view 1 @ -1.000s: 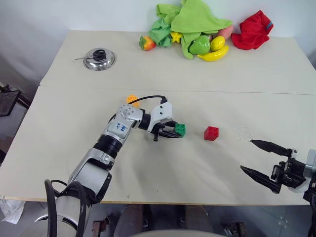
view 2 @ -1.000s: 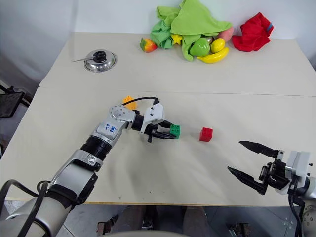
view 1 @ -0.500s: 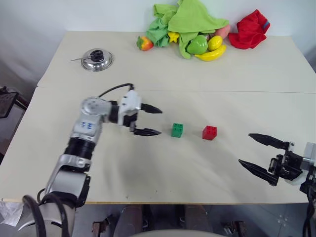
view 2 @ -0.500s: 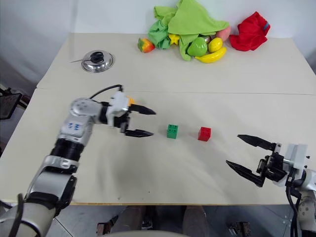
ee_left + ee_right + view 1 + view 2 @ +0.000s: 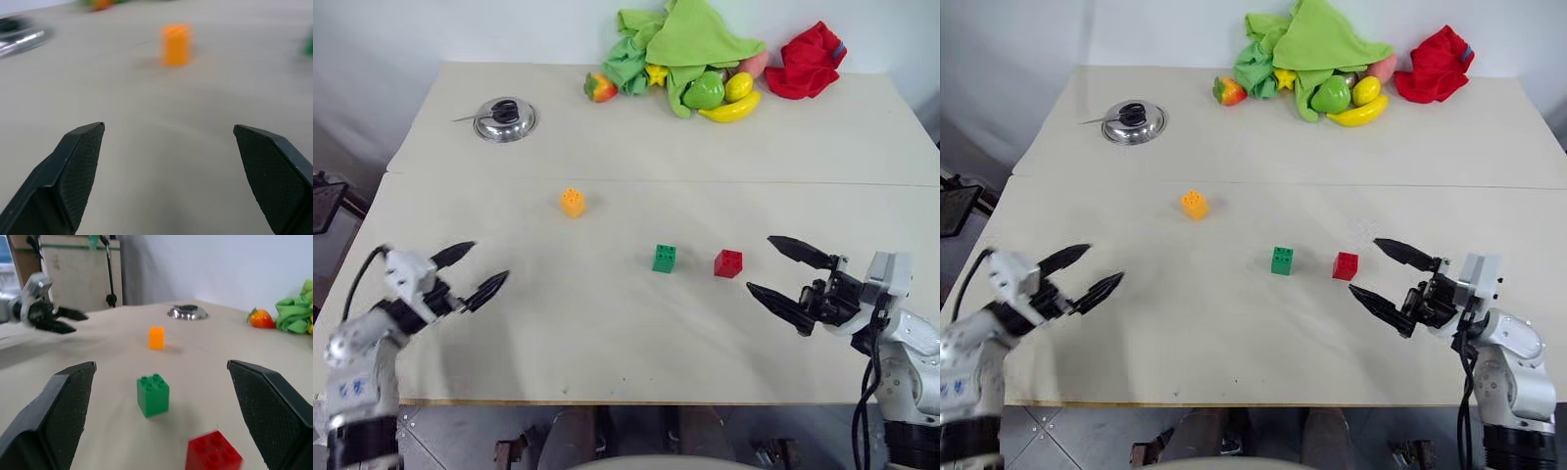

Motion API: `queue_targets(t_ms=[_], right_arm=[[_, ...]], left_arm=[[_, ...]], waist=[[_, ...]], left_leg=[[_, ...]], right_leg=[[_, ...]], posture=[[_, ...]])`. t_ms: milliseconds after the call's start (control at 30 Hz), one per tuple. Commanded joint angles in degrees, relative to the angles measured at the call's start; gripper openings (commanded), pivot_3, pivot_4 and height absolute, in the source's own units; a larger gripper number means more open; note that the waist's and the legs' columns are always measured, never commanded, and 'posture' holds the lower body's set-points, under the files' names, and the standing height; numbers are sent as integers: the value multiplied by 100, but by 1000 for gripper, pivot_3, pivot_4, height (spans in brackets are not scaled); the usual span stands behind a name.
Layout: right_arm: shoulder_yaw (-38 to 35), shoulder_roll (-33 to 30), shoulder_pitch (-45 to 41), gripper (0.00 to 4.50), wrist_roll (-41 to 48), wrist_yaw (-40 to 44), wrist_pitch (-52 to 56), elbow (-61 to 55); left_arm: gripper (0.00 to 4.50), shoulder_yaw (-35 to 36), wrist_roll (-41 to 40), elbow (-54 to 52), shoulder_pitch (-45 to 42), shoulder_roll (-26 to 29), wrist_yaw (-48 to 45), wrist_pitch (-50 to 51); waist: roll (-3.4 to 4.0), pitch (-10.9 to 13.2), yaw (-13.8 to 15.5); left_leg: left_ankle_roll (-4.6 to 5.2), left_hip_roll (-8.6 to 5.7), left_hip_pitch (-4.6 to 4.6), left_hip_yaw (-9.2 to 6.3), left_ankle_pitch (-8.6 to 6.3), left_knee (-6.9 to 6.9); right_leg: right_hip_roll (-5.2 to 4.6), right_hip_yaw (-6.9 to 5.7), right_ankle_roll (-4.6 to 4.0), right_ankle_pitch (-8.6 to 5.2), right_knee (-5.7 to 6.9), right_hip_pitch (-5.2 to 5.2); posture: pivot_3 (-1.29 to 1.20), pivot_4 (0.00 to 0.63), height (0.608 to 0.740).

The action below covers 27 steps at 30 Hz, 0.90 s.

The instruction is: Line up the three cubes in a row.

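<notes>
released, green cube (image 5: 665, 258) sits beside red cube (image 5: 728, 263); left gripper (image 5: 470, 270) (wide, empty) withdrew, orange-yellow cube (image 5: 573, 202) ahead, unaligned.

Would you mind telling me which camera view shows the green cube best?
The right wrist view: the green cube stands close and unblocked, its top studs and two faces clear. Both eye views show it small, from above, beside the red cube. The left wrist view catches a green sliver at its edge.

Bright, even light, soft shadows; left wrist view's orange-yellow cube (image 5: 176, 44) blurred.
</notes>
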Motion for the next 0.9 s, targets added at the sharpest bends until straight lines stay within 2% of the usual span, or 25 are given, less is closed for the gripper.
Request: queue_targets(t_ms=[33,100,233,333,533,700,900], right_arm=[[-80,65,-92,4500,-4,-71,-202,-30],[-103,70,-121,4500,-28,-54,-264,33],[-130,18,-132,4500,-69,19,-366,184],[-106,-86,-100,4500,-114,158,-363,273],[-84,-128,-105,4500,-171,225,-356,328],[-82,-111,-55,4500,-253,116,-374,205],[-24,-10,112,4500,-346,-101,-412,-29]], left_arm=[[4493,262,-188,-520,535,-75,218,-23],[4493,212,-308,-792,808,-121,211,63],[4493,-55,-419,-1216,728,-80,324,344],[4493,-832,-30,-1056,-417,139,657,965],[4493,-1829,594,491,-2329,127,828,1168],[4493,-2358,1001,2153,-3824,-358,958,650],[4493,-2564,1365,3442,-4645,-718,1284,25]], waist=[[-1,0,10],[-1,-1,8],[0,-1,28],[4,0,117],[9,-9,110],[5,-7,82],[-3,-4,76]], left_leg=[[-1,0,0,-2,0,0],[-4,0,1,-1,-4,0],[-5,0,2,-4,-7,0],[-3,-2,3,-3,-6,1],[-2,-7,5,15,-5,-1],[-1,-10,-3,22,-4,-5],[1,-16,-5,23,-3,-4]], right_leg=[[0,-1,0,0,-1,0],[-3,1,-1,0,0,-1],[-7,4,-4,-2,1,-2],[-6,0,-4,-2,5,0],[7,5,-5,0,14,-7],[17,1,-4,0,8,-12],[18,0,-3,0,2,-11]], posture=[[0,150,740],[0,150,740],[0,150,740],[0,150,740],[0,150,740],[0,150,740],[0,150,740]])
